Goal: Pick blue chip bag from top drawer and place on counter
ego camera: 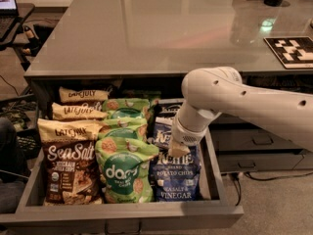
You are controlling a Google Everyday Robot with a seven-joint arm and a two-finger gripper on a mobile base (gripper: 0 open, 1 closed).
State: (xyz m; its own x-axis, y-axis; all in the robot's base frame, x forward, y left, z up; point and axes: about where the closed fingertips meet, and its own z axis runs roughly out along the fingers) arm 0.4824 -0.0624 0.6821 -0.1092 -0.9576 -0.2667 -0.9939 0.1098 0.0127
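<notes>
While the blue chip bag (177, 177) sits in the right-hand column of the open top drawer (122, 215), lower centre of the frame, label up with "VINEGAR" readable at its near end, the task sits at the pick step: reach made, lift not yet done. Bag is just beside the green dots bag (124, 173) on its left, edges touching or overlapping slightly; the brown Sea Salt bag (71, 173) lies further left. Another dark blue bag (163, 133) is tucked behind it toward the back of the drawer. The gripper (179, 149) is down over the bag's upper end, at the "Kettle" lettering, and appears to touch the foil there. Whether it is spread or has closed on the bag I cannot tell; the wrist of the white arm (254, 102), which comes in from the right edge of the frame, hides most of it. Judgement: the next move calls for a firm pinch on the top of the bag, then a straight lift clear of the drawer wall and the neighbouring bags, then a carry up and back onto the counter (146, 28) filling the upper half of the frame. Glossy foil may slip, so the grip wants confirming before lifting.
</notes>
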